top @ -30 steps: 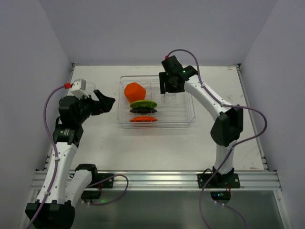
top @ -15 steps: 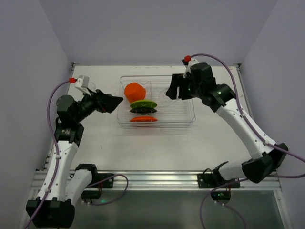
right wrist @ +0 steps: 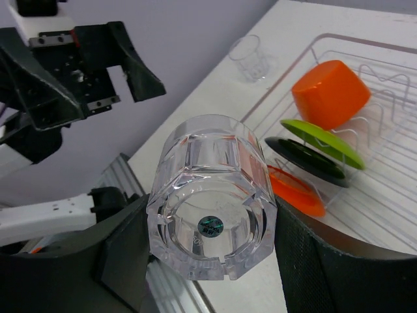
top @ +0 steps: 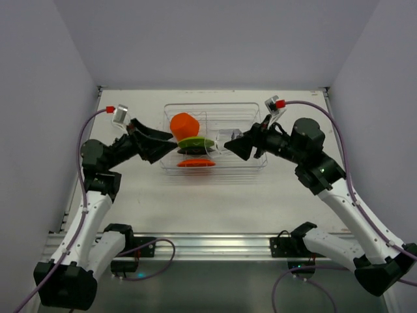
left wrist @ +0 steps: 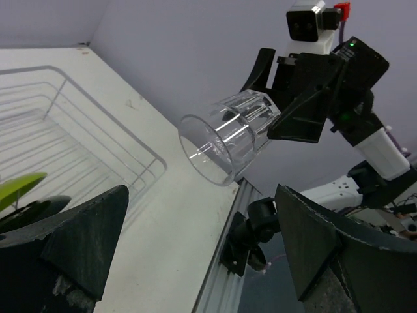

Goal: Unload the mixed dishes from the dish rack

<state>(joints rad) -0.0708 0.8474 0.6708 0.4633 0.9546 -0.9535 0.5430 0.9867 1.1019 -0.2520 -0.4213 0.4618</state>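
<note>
- The right gripper (right wrist: 212, 218) is seen partly closed, its two dark fingers (right wrist: 130, 254) pressed against opposite sides of a clear tumbler (right wrist: 212, 195).
- The tumbler is held on its side in mid-air; in the right wrist view, its faceted base is turned to the camera at centre frame.
- In the top view, it is seen over the middle of the dish rack (top: 251, 163), centre frame.
- The left gripper (top: 163, 142) is spread wide, and nothing is held between its fingers (left wrist: 71, 248).
- It is placed at the rack's left edge, close to the dishes.
- Inside the rack's left half, an orange faceted cup (top: 184, 124) is lying on its side.
- Below it in the top view, a lime-green plate (top: 195, 141), a black plate (right wrist: 306, 162) and an orange plate (top: 195, 163) are propped on edge in a row.
- A second clear tumbler (right wrist: 249, 57) is standing upright on the table (top: 195, 202), outside the rack, at the upper centre of the right wrist view.
</note>
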